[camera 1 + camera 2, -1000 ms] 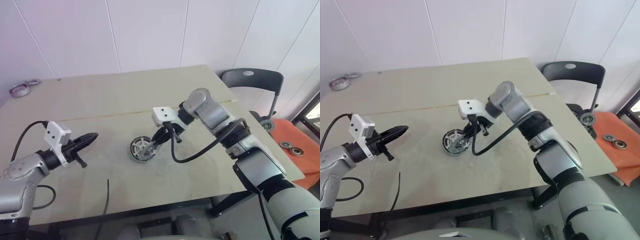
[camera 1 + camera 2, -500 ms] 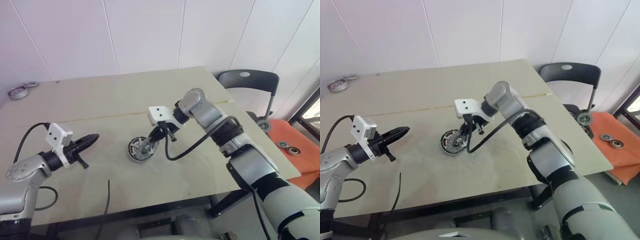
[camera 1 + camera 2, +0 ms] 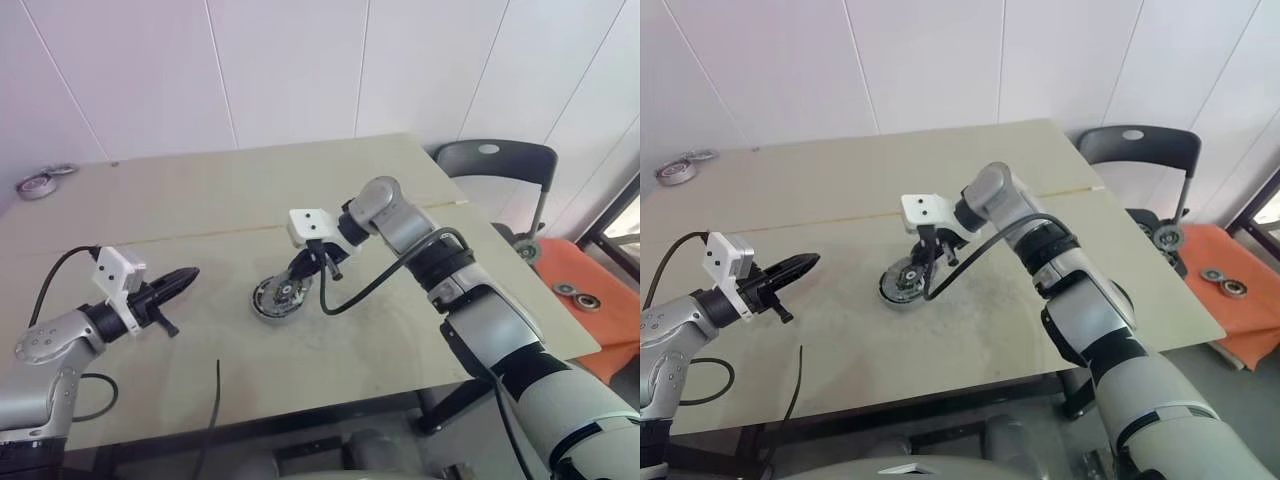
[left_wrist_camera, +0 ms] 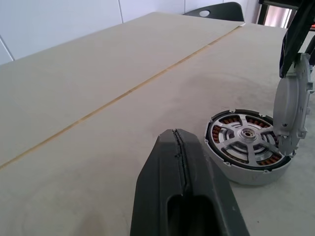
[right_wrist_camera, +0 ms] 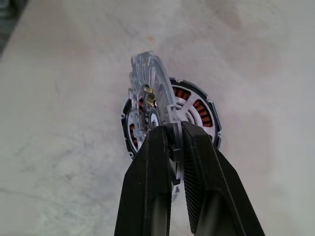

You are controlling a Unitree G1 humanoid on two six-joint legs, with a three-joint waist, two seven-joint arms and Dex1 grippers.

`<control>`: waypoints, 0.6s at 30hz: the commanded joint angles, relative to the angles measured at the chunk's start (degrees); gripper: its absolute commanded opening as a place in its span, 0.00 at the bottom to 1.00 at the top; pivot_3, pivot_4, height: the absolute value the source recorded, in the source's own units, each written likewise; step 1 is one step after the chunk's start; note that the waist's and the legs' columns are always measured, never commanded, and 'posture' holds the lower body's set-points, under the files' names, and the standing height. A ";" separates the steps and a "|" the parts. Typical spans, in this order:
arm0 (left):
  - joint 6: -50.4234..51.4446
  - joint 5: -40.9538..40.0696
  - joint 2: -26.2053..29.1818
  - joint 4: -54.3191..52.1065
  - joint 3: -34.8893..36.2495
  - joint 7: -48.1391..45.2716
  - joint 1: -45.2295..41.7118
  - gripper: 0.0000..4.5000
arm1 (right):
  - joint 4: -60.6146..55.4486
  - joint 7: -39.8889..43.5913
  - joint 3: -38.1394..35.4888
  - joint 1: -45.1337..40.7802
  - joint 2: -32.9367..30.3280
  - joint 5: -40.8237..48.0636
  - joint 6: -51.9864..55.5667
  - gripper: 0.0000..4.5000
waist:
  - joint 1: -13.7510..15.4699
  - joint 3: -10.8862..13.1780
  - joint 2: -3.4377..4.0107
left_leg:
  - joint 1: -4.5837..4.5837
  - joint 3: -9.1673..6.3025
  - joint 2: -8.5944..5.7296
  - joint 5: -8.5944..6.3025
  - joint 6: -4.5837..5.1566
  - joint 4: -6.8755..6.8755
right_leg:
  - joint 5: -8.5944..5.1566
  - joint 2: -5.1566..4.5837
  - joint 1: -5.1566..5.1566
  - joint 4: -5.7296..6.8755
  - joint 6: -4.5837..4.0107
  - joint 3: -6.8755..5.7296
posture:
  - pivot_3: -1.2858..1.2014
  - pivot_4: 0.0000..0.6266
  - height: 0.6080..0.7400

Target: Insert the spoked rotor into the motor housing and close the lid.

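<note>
Carried leftward over the motor housing (image 4: 248, 160), the thin, rigid lid (image 4: 293, 105) stays pinched edgewise by the right gripper (image 5: 173, 140), likely slippery; the left gripper (image 3: 180, 276) is closed empty.

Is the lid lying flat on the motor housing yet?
No, the lid stands on edge above the motor housing, pinched in the right claw, with the spokes below uncovered.

Beige table (image 3: 200, 200), motor housing (image 3: 275, 298) on it
</note>
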 commanded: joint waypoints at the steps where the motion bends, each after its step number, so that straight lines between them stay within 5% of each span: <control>1: -1.22 0.04 0.30 -0.43 0.43 0.00 -1.35 0.00 | -0.95 1.98 -1.70 -1.46 0.68 1.87 0.55 0.07 | 0.03 0.00 0.01 | -0.10 -0.01 0.00 0.00 0.00 0.00 | 0.01 0.00 -0.10 0.00 0.00 0.00 | 0.52 0.00 1.00; 13: -1.66 0.32 0.56 0.71 0.22 -0.43 -2.51 0.00 | -5.58 4.02 -13.18 -6.70 3.08 15.65 15.37 0.07 | 0.30 0.18 0.13 | -0.39 -0.01 -0.01 0.00 0.00 -0.08 | 0.15 -0.02 -0.36 -0.10 -0.20 -0.02 | 0.52 0.00 1.00; 18: -1.57 0.38 0.63 0.66 0.39 -0.48 -2.57 0.00 | -4.02 2.84 -9.47 -4.89 2.37 11.53 11.31 0.38 | 0.30 0.17 0.13 | -0.37 0.01 -0.02 0.00 0.00 -0.01 | 0.10 -0.02 -0.30 -0.10 -0.13 -0.03 | 0.52 0.00 1.00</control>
